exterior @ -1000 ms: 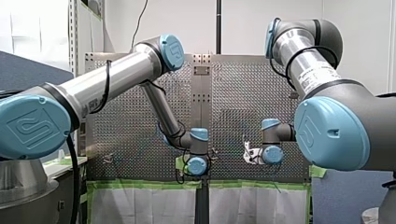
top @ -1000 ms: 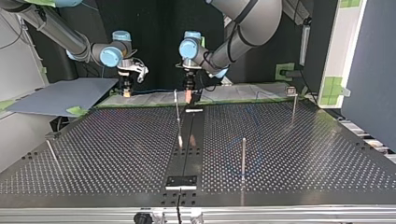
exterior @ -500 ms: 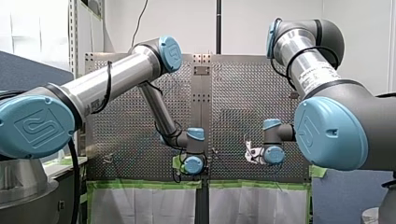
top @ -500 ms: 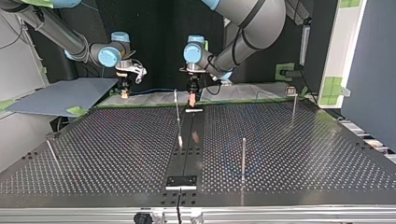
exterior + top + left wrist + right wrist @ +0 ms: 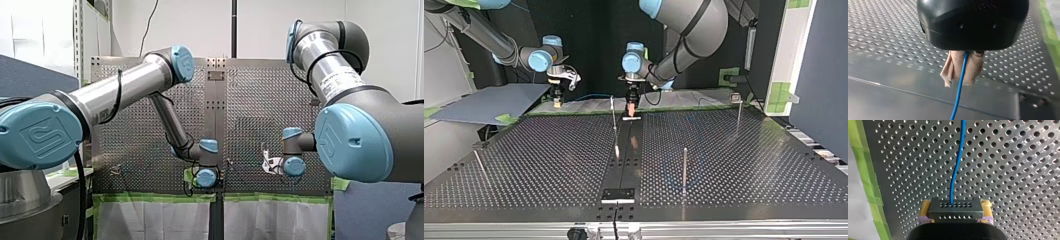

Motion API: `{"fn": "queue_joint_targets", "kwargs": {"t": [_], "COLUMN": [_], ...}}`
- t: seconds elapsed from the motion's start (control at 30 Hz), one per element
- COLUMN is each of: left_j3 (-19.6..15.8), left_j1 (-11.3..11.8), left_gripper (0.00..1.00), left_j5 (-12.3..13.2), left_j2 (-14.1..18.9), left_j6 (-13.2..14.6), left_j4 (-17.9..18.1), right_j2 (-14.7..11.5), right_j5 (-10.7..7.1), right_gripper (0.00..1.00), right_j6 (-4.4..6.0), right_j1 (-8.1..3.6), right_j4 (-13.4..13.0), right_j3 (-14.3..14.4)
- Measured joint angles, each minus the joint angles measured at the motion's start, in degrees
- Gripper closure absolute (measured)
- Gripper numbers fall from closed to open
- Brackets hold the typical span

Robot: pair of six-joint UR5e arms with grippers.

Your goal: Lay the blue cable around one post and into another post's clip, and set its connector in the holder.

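My left gripper (image 5: pixel 963 75) is shut, its beige pads (image 5: pixel 952 67) pinching the thin blue cable (image 5: pixel 959 87), which hangs on below them. In the top view it (image 5: pixel 630 108) hovers over the table's far edge at the dark centre strip. My right gripper (image 5: pixel 956 220) holds a dark perforated connector block (image 5: pixel 955 209) between yellow pads; the cable (image 5: pixel 956 165) leaves the block over the perforated plate. In the top view that gripper (image 5: pixel 557 101) is at the far left, with the cable (image 5: pixel 591 96) strung between the two grippers.
Thin metal posts stand on the perforated table (image 5: pixel 734 165): one near the centre strip (image 5: pixel 613 114), one at mid right (image 5: pixel 684 167), one with a clip top at far right (image 5: pixel 738 112), one leaning at left (image 5: pixel 479 162). A black holder block (image 5: pixel 619 194) sits at the near edge.
My left gripper has drifted slightly rightward in the top view along the far edge, still gripping the cable, and its elbow has sunk. My right gripper has barely moved.
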Motion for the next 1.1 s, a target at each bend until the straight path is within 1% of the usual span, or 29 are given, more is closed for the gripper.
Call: {"fn": "queue_joint_targets", "kwargs": {"t": [0.13,0.33,0.47,0.53,0.57,0.77,1.1], "left_j3": [1.55,4.04,5.25,5.59,5.68,5.85,5.87], "left_j1": [0.21,0.54,0.83,1.03,1.12,1.83,2.47], "left_gripper": [0.92,0.92,0.92,0.92,0.95,0.95,0.95], "left_j5": [0.44,0.63,0.78,0.89,1.01,2.38,2.85], "left_j2": [-1.05,-1.25,-1.26,-1.27,-1.27,-1.27,-1.27], "left_j6": [0.04,-0.2,-0.5,-0.65,-0.69,-0.8,-0.29], "left_j4": [-0.63,-2.56,-2.88,-2.85,-2.84,-3.02,-4.06], "right_j2": [0.02,0.1,0.12,0.17,0.18,0.23,0.38], "right_j5": [0.01,-0.04,-0.06,-0.1,-0.13,-0.29,-0.29], "right_gripper": [0.87,0.87,0.87,0.87,0.87,0.87,0.87], "right_j6": [0.01,0.17,0.2,0.22,0.24,0.24,0.36], "right_j1": [-0.17,-0.63,-1.03,-1.19,-1.25,-1.72,-3.3], "right_j4": [-0.05,-0.17,0.03,-0.02,-0.06,0.11,0.23], "right_j3": [-0.21,-0.85,-1.36,-1.51,-1.55,-2.43,-3.58]}}
